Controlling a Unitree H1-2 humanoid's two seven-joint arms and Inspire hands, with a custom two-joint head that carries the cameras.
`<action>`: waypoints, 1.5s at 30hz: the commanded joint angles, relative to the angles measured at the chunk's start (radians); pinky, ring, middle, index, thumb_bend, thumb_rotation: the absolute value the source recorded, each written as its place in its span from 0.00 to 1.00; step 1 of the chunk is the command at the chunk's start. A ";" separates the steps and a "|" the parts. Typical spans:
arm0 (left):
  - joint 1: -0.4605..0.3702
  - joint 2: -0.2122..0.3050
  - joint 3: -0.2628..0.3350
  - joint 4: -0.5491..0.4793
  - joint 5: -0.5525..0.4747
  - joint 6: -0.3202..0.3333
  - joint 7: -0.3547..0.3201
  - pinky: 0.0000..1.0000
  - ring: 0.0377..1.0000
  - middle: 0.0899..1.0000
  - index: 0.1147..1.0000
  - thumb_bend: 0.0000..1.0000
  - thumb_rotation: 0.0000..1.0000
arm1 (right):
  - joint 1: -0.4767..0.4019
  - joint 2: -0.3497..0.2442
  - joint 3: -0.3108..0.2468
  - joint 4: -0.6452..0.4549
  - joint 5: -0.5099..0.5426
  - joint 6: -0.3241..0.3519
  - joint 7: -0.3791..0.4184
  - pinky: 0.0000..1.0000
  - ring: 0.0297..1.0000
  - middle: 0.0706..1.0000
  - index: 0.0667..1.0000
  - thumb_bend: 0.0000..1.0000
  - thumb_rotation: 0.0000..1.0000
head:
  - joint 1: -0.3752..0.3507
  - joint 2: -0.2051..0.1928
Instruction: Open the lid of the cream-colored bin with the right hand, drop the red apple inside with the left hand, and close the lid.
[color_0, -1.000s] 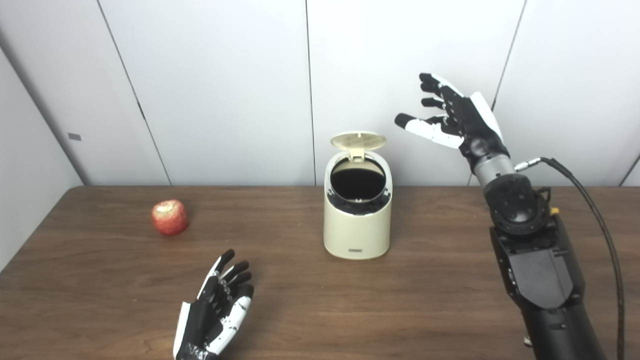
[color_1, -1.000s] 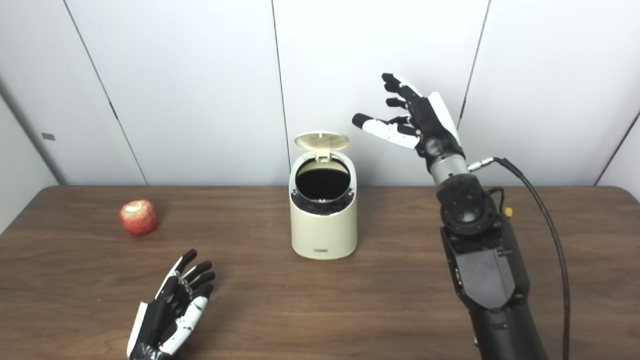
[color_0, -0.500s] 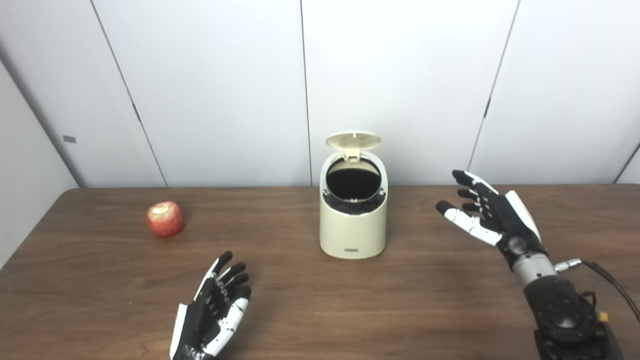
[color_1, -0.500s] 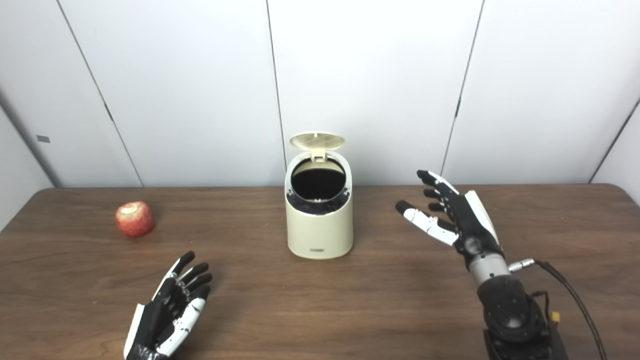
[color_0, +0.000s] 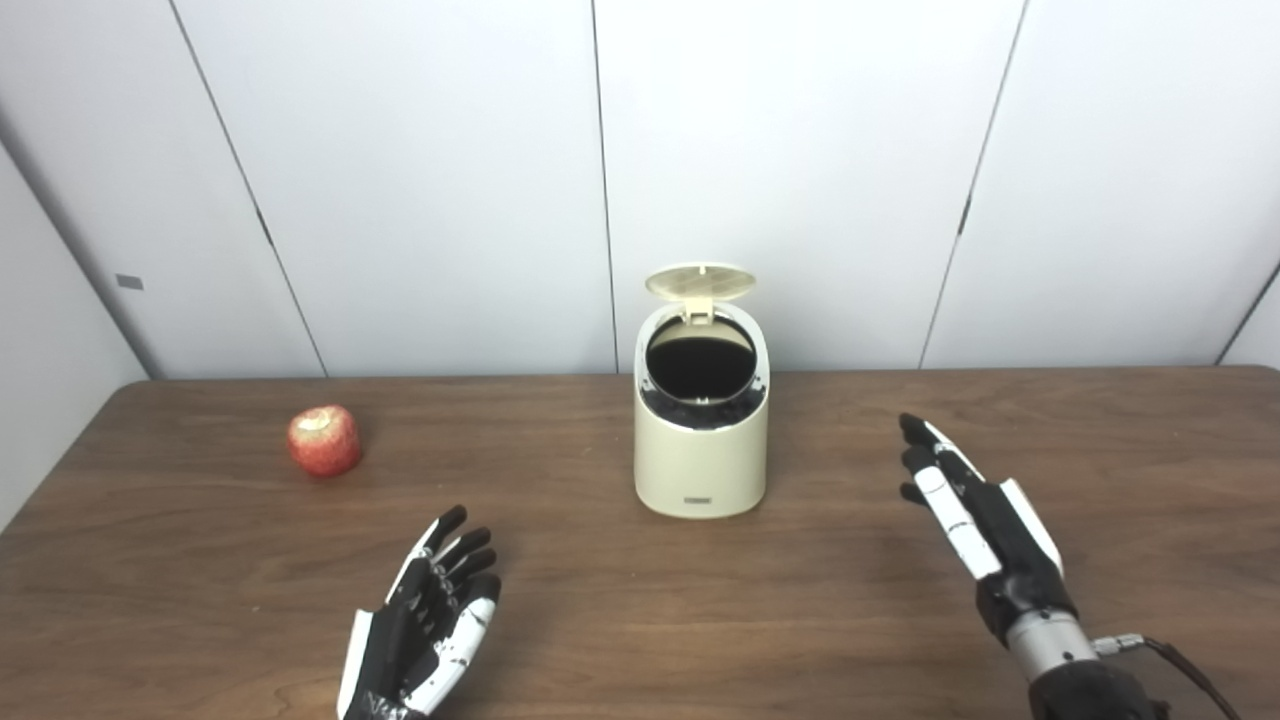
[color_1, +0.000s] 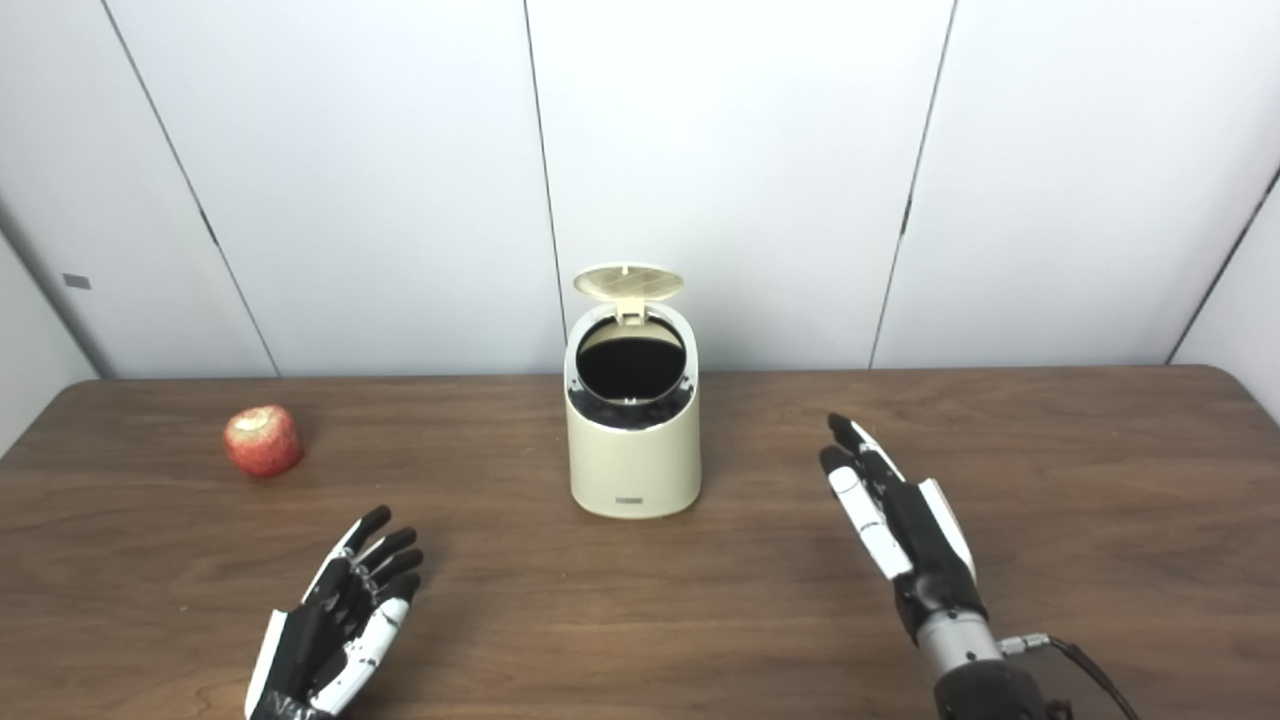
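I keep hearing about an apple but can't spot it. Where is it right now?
The red apple sits on the table at the left, well apart from the cream-colored bin in the middle, and beyond the open left hand. Nothing touches it.

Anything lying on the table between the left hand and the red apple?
Nothing: both eye views show only bare wooden table between the open left hand and the red apple.

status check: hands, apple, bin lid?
Left hand open, empty, low near the table. Right hand open, right of the bin. Lid up. Apple on the table, far left, ungrasped. Path clear.
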 joint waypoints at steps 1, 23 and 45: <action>0.043 0.002 -0.003 0.012 0.000 0.004 -0.006 0.78 0.79 0.81 0.90 0.47 0.34 | -0.016 -0.002 -0.013 -0.004 0.020 -0.066 -0.015 0.91 0.95 0.96 0.94 0.39 0.93 | 0.015 0.005; -0.012 0.000 0.072 -0.206 0.139 0.173 0.109 0.71 0.77 0.79 0.88 0.55 0.13 | 0.040 -0.001 -0.094 0.051 0.193 -0.227 -0.043 0.94 0.95 0.93 0.90 0.40 0.74 | 0.335 -0.002; -0.297 0.339 0.174 -0.141 0.527 0.467 0.121 0.62 0.78 0.88 0.87 0.86 0.24 | 0.057 0.008 -0.067 -0.141 0.165 -0.028 -0.064 0.86 0.90 0.90 0.89 0.27 0.73 | 0.382 -0.013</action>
